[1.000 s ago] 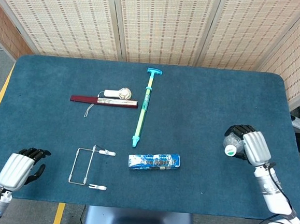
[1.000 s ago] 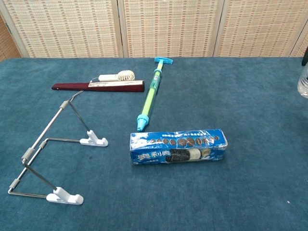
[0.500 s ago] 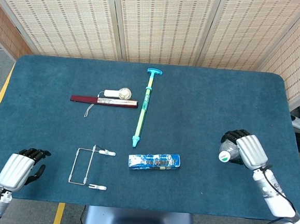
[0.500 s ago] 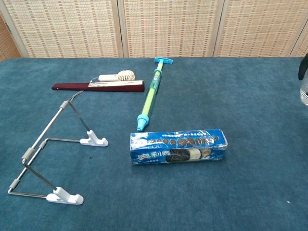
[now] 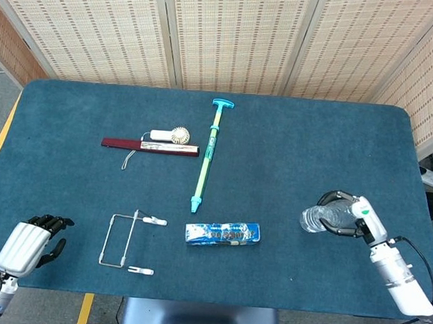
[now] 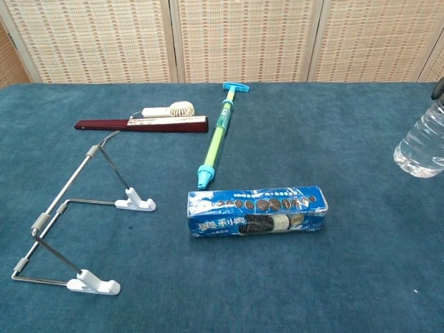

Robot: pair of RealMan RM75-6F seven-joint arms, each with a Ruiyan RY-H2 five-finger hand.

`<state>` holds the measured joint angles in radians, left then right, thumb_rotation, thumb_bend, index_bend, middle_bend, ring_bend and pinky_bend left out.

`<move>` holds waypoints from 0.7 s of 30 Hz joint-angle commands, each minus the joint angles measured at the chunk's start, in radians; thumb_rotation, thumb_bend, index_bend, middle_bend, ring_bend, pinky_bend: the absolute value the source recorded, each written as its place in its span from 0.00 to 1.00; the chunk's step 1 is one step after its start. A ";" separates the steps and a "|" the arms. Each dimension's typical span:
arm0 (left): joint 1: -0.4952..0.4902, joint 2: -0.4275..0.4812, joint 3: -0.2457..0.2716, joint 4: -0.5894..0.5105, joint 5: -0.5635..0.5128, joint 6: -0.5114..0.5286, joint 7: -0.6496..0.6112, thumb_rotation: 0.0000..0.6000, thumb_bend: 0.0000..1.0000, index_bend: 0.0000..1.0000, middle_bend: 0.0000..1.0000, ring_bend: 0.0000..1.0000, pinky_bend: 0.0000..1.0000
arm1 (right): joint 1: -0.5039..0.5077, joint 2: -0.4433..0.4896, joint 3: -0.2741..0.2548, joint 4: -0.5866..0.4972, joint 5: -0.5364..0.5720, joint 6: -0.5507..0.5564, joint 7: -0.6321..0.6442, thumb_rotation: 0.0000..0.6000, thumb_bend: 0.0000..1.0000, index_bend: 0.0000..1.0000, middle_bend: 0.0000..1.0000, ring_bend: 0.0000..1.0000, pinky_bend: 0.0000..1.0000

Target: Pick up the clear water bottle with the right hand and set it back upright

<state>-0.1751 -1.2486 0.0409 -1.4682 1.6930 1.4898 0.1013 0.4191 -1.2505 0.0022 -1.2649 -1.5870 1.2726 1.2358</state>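
Observation:
The clear water bottle [image 5: 318, 218] is gripped by my right hand [image 5: 352, 215] near the table's right side. Its free end points left, towards the middle of the table. In the chest view the bottle [image 6: 422, 141] hangs tilted at the right edge, its lower end down-left and just above the blue cloth. Only a dark sliver of the hand shows there, and the cap end is hidden. My left hand [image 5: 27, 242] rests at the front left corner, fingers curled in, holding nothing.
A blue biscuit box [image 5: 222, 233] lies left of the bottle, with a wire stand [image 5: 128, 241] further left. A green-and-blue pump [image 5: 208, 153], a dark red folded fan [image 5: 150, 147] and a small white fan [image 5: 172, 134] lie towards the back.
My right hand has turned and drifted slightly left. The bottle, whose cap faced the head camera before, now sticks out to the left and has come into the chest view.

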 commanded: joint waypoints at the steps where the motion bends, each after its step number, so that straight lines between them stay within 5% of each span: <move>1: 0.001 0.001 0.000 -0.001 -0.002 0.000 -0.002 1.00 0.44 0.35 0.43 0.38 0.53 | -0.020 -0.046 0.041 0.041 0.085 -0.013 -0.494 1.00 0.42 0.80 0.69 0.57 0.58; 8: 0.001 0.001 -0.001 0.000 -0.002 0.002 -0.008 1.00 0.44 0.35 0.43 0.38 0.53 | -0.030 -0.108 0.075 0.066 0.099 0.035 -0.645 1.00 0.42 0.80 0.69 0.57 0.58; 14: 0.001 0.001 0.000 0.001 0.000 0.002 -0.005 1.00 0.44 0.35 0.43 0.38 0.53 | -0.005 -0.073 0.054 -0.019 0.020 0.029 -0.560 1.00 0.42 0.80 0.69 0.57 0.58; 18: 0.001 0.001 0.000 -0.001 0.000 0.002 -0.006 1.00 0.44 0.35 0.43 0.38 0.53 | 0.032 0.019 0.028 -0.176 -0.050 0.001 -0.423 1.00 0.42 0.81 0.69 0.58 0.59; 21: 0.001 0.000 0.000 0.000 0.000 0.001 -0.003 1.00 0.44 0.35 0.43 0.38 0.52 | 0.036 0.055 0.039 -0.243 -0.068 0.028 -0.443 1.00 0.42 0.81 0.70 0.58 0.59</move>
<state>-0.1741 -1.2485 0.0411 -1.4677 1.6929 1.4908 0.0986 0.4360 -1.2491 0.0429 -1.4240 -1.6133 1.2893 0.7835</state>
